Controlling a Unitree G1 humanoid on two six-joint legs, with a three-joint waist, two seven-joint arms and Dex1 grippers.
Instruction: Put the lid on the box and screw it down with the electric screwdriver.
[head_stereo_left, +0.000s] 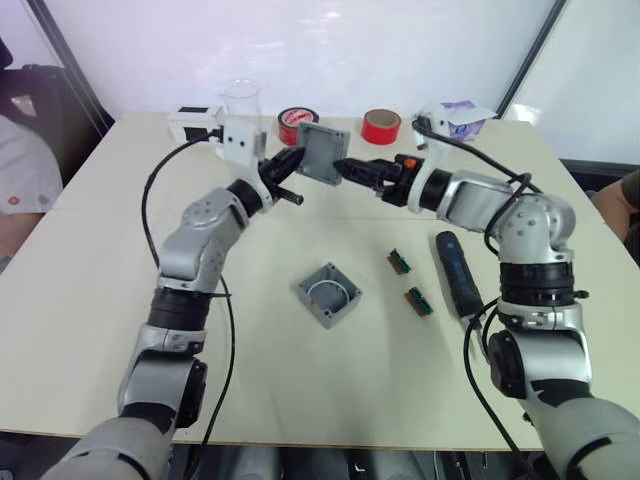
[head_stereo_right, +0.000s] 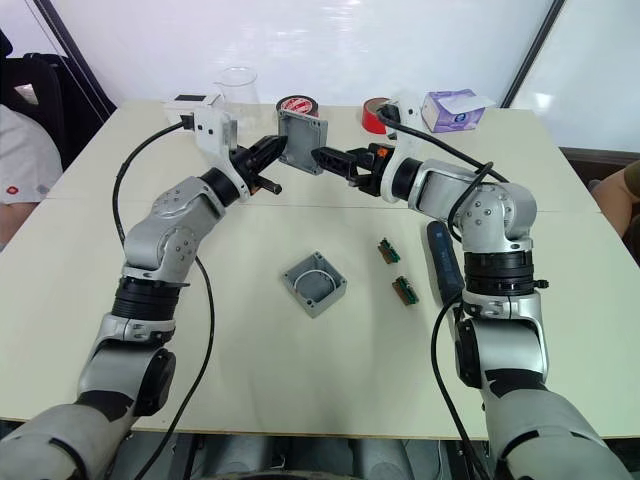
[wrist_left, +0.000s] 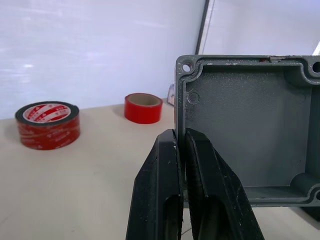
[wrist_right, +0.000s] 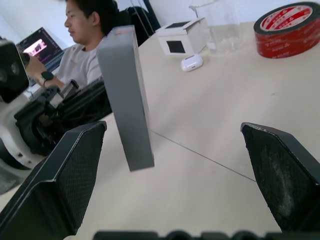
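The grey lid (head_stereo_left: 323, 153) hangs in the air over the far half of the table, standing on edge. My left gripper (head_stereo_left: 299, 163) is shut on the lid's rim, and the left wrist view shows its fingers (wrist_left: 167, 165) pinching the wall with the hollow inner face (wrist_left: 250, 120) in sight. My right gripper (head_stereo_left: 350, 169) faces the lid from the other side, open, its fingers (wrist_right: 75, 165) spread wide and apart from the lid (wrist_right: 127, 95). The grey box (head_stereo_left: 329, 294) sits open side up mid-table, a white ring inside. The electric screwdriver (head_stereo_left: 455, 272) lies on the table to its right.
Two small green parts (head_stereo_left: 400, 261) (head_stereo_left: 419, 300) lie between box and screwdriver. Along the far edge stand a white box with black face (head_stereo_left: 195, 122), a clear beaker (head_stereo_left: 241, 100), black-red tape (head_stereo_left: 296, 124), red tape (head_stereo_left: 381, 126) and a purple-white carton (head_stereo_left: 455, 118). A person (wrist_right: 87, 45) sits beyond the left edge.
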